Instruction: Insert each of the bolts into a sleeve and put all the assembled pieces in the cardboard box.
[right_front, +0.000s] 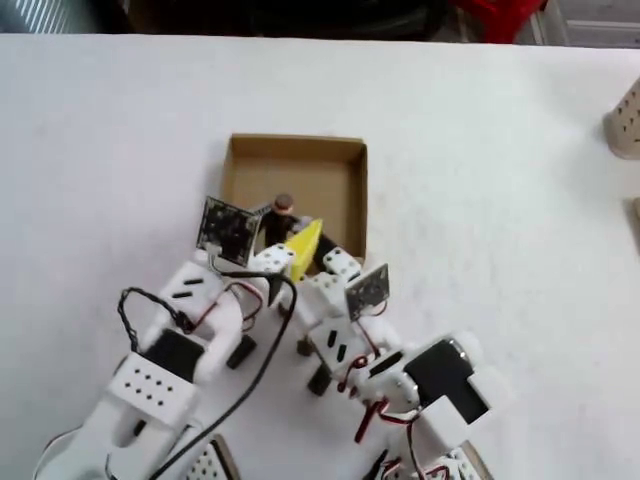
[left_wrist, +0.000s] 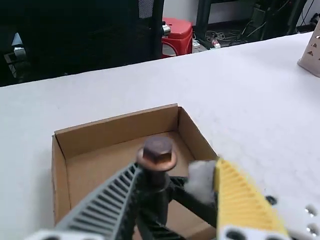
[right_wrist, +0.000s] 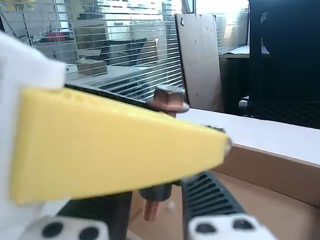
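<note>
Where right wrist looks, bolt thread (right_wrist: 151, 209) below sleeve (right_wrist: 156, 192)

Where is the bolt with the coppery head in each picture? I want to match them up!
High view: the bolt stands over the cardboard box, where the two arms meet.
Left wrist view: the bolt stands head up, in front of the box's back wall.
Right wrist view: the bolt stands head up, its threaded end low, above the box floor.
Shared landmark: the cardboard box.
</note>
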